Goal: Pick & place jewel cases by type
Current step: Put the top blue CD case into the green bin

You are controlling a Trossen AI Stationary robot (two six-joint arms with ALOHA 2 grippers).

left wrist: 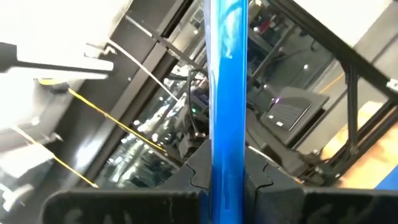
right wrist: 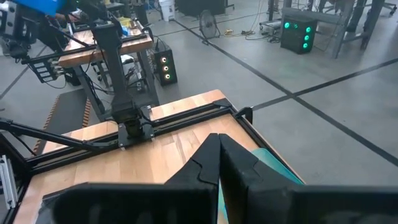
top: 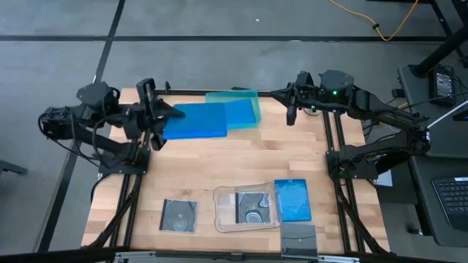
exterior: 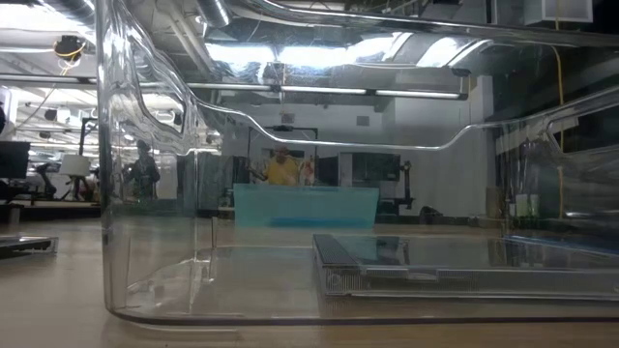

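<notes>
My left gripper is shut on a bright blue jewel case, held above the table's far left, beside the teal tray. More blue shows inside that tray, seemingly another blue case. My right gripper hangs shut with nothing in it above the far right, its fingers just right of the teal tray. Near the front, one dark grey case lies flat on the wood. Another lies in the clear tray. A blue case lies to the right of that tray. My left gripper pinches the blue case between its two fingers at the case's left edge. The fingers come about level from the table's left. The case sticks out from them toward the right, lifted clear of the table and partly over the teal tray.
The clear tray's wall fills the low view, with the teal tray far behind it. A grey flat piece sits at the front edge. Bare wood spans the table's middle. The arms' black frames line both sides.
</notes>
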